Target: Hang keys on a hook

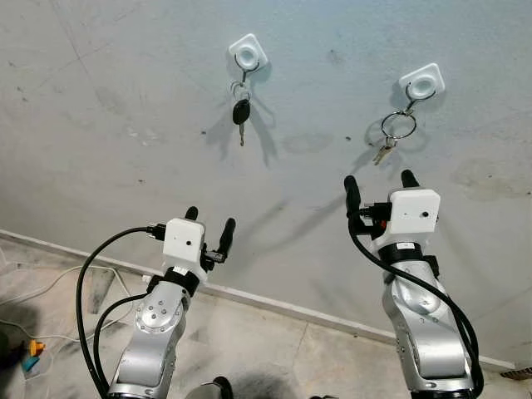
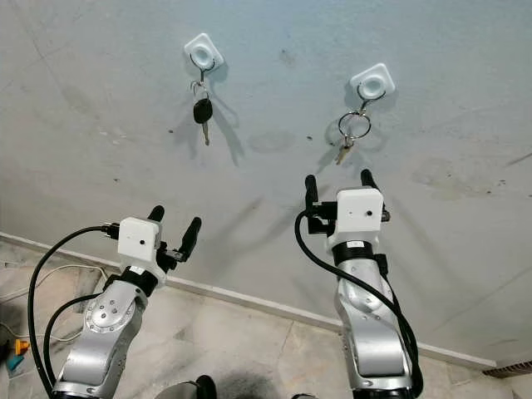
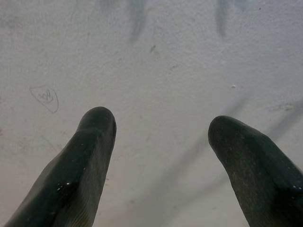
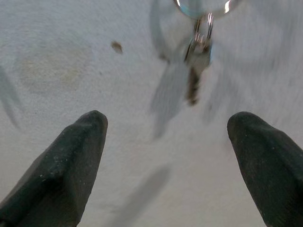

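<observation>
Keys (image 1: 386, 150) hang on right hook (image 1: 421, 82) — both jaws spread empty below.

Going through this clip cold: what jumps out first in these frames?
Two white hooks on the grey wall each carry keys: the left hook a black-headed key, the right hook a key ring with metal keys. Below them both arms are raised with fingers spread and nothing in them, the right gripper just under the key ring, the left gripper lower and further from the wall.
</observation>
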Robot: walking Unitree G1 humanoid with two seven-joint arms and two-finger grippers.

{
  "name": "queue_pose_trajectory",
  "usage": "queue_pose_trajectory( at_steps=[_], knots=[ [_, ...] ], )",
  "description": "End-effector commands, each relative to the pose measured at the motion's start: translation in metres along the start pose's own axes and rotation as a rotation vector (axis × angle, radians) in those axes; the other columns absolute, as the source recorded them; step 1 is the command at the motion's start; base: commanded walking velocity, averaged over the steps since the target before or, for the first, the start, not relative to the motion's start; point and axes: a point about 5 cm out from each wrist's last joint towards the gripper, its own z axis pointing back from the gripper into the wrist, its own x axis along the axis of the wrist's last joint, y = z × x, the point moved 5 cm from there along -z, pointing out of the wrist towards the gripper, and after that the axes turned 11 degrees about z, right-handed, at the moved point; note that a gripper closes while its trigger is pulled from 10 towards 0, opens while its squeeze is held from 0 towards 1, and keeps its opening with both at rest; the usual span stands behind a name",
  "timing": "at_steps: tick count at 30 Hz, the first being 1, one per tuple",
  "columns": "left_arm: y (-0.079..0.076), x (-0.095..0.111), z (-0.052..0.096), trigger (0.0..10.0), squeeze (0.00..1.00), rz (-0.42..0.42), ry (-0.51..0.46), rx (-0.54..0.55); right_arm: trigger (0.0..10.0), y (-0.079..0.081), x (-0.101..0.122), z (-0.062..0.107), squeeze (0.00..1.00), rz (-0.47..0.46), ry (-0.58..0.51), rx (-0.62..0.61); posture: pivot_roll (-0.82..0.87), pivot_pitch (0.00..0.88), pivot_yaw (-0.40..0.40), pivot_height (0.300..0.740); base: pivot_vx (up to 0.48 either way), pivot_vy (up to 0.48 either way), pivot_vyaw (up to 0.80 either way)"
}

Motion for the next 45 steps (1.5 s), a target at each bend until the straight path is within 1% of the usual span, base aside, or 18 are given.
queue_pose_trajectory(
  at_steps=[1, 6, 10, 13, 18, 19, 20, 21, 23, 29, 31, 33, 35, 38, 40, 42, 43, 45],
  knots=[
    [0.0, 0.004, -0.001, 10.0, 0.0, -0.015, -0.007, 0.005, 10.0, 0.005, 0.007, 0.0, 0.0, -0.041, -0.013, 0.041, -0.05, 0.136, 0.038, 0.74, 0.0, 0.0, 0.0],
    [0.0, 0.003, -0.002, 10.0, 0.0, -0.017, -0.003, 0.009, 10.0, 0.008, 0.007, -0.001, 0.0, 0.001, -0.013, 0.046, -0.05, 0.128, 0.037, 0.74, 0.0, 0.0, 0.0],
    [-0.003, 0.002, -0.003, 10.0, 0.0, 0.004, 0.013, -0.013, 10.0, 0.006, 0.009, -0.003, 0.0, -0.007, -0.013, 0.047, -0.06, 0.128, 0.036, 0.74, 0.0, 0.0, 0.0],
    [0.0, 0.002, -0.004, 10.0, 0.0, 0.028, 0.017, 0.007, 10.0, -0.002, 0.013, -0.006, 0.0, 0.013, -0.022, 0.026, -0.06, 0.132, 0.035, 0.74, 0.0, 0.0, 0.0],
    [-0.001, 0.004, -0.004, 10.0, 0.0, 0.018, 0.011, 0.002, 10.0, -0.013, 0.011, -0.008, 0.0, 0.063, -0.011, -0.022, -0.06, 0.133, 0.035, 0.74, 0.0, 0.0, 0.0],
    [-0.001, 0.004, -0.004, 10.0, 0.0, 0.013, 0.009, 0.001, 10.0, -0.016, 0.01, -0.009, 0.0, 0.083, -0.002, -0.041, -0.06, 0.133, 0.035, 0.74, 0.0, 0.0, 0.0],
    [0.0, 0.004, -0.004, 10.0, 0.0, 0.002, 0.009, 0.005, 10.0, -0.021, 0.01, -0.011, 0.0, 0.201, -0.002, -0.072, -0.06, 0.134, 0.035, 0.74, 0.0, 0.0, 0.0],
    [0.0, 0.004, -0.004, 10.0, 0.0, 0.0, 0.01, 0.007, 10.0, -0.019, 0.009, -0.011, 0.0, 0.203, -0.007, -0.06, -0.07, 0.134, 0.035, 0.74, 0.0, 0.0, 0.0],
    [0.001, 0.004, -0.004, 10.0, 0.0, -0.001, 0.008, 0.012, 10.0, -0.014, 0.006, -0.012, 0.0, 0.119, 0.004, -0.012, -0.07, 0.134, 0.034, 0.74, 0.0, 0.0, 0.0],
    [-0.001, 0.005, -0.005, 10.0, 0.0, 0.001, 0.001, 0.018, 10.0, -0.015, 0.005, -0.012, 0.0, 0.151, 0.012, -0.017, -0.07, 0.138, 0.035, 0.74, 0.0, 0.0, 0.0],
    [-0.002, 0.004, -0.005, 10.0, 0.0, 0.001, 0.003, 0.016, 10.0, -0.012, -0.005, -0.01, 0.0, 0.152, 0.085, 0.012, -0.08, 0.137, 0.036, 0.74, 0.0, 0.0, 0.0],
    [-0.002, 0.004, -0.006, 10.0, 0.0, 0.0, 0.004, 0.015, 10.0, -0.007, -0.001, -0.008, 0.0, 0.167, 0.05, 0.037, -0.08, 0.136, 0.036, 0.74, 0.0, 0.0, 0.0],
    [-0.003, 0.004, -0.007, 10.0, 0.0, 0.001, 0.003, 0.014, 10.0, -0.007, 0.002, -0.007, 0.0, 0.116, 0.036, 0.037, -0.08, 0.135, 0.037, 0.74, 0.0, 0.0, 0.0],
    [-0.003, 0.005, -0.007, 10.0, 0.0, 0.001, 0.001, 0.013, 10.0, -0.008, 0.006, -0.007, 0.0, 0.163, 0.01, 0.028, -0.08, 0.135, 0.038, 0.74, 0.0, 0.0, 0.0],
    [-0.004, 0.005, -0.007, 10.0, 0.0, 0.007, 0.002, 0.005, 10.0, -0.008, 0.011, -0.007, 0.0, 0.133, -0.012, 0.031, -0.08, 0.135, 0.04, 0.74, 0.0, 0.0, 0.0],
    [-0.006, 0.012, -0.008, 10.0, 0.0, 0.023, -0.015, 0.001, 10.0, -0.007, 0.012, -0.007, 0.0, 0.136, -0.011, 0.038, -0.08, 0.137, 0.039, 0.74, 0.0, 0.0, 0.0],
    [-0.011, 0.022, -0.011, 10.0, 0.0, 0.055, -0.041, -0.013, 10.0, -0.008, 0.01, -0.007, 0.0, 0.143, -0.004, 0.039, -0.08, 0.137, 0.039, 0.74, 0.0, 0.0, 0.0],
    [-0.017, 0.03, -0.014, 10.0, 0.0, 0.066, -0.053, -0.034, 10.0, -0.008, 0.01, -0.007, 0.0, 0.137, 0.003, 0.038, -0.07, 0.138, 0.039, 0.74, 0.0, 0.0, -0.65]
  ],
)
